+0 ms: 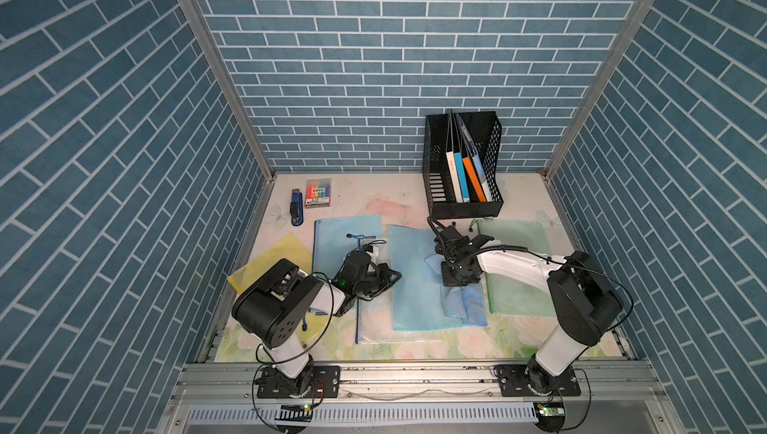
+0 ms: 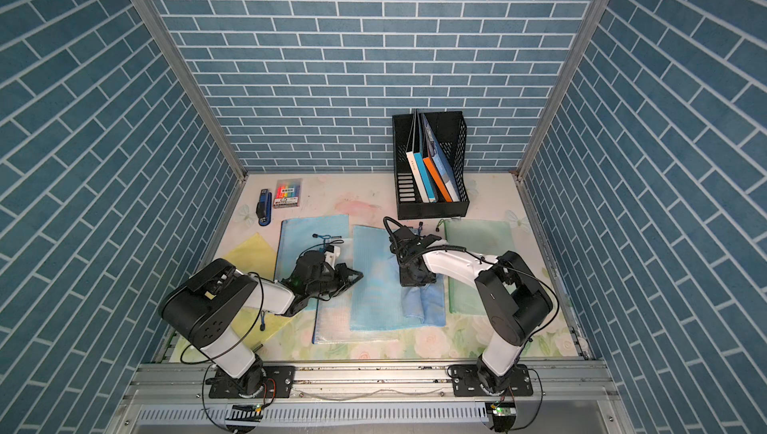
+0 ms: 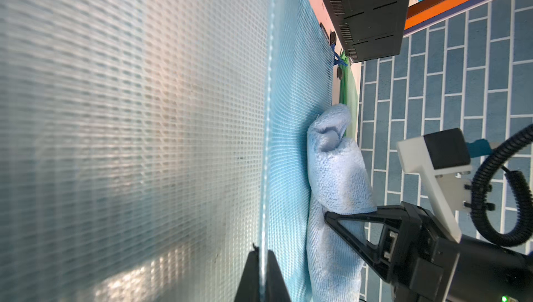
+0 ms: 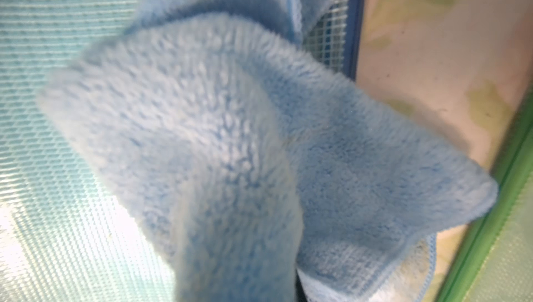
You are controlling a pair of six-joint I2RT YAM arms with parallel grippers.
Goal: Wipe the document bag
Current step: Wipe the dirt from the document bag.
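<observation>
Cloth (image 1: 465,307) on blue bag (image 1: 415,286); green bag (image 1: 514,295), rack (image 1: 494,137) near.

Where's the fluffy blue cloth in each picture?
In a top view: cloth lower middle.
In a top view: cloth lower middle.
Left wrist: cloth, pinched by the right gripper.
Right wrist: cloth fills most of the picture.
Shared landmark: blue mesh bag beneath it.

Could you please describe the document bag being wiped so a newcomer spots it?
Find the black file rack by the back wall. In front of it, between a green bag and another blue bag, lies the light-blue mesh bag. Only it carries the blue cloth.
</observation>
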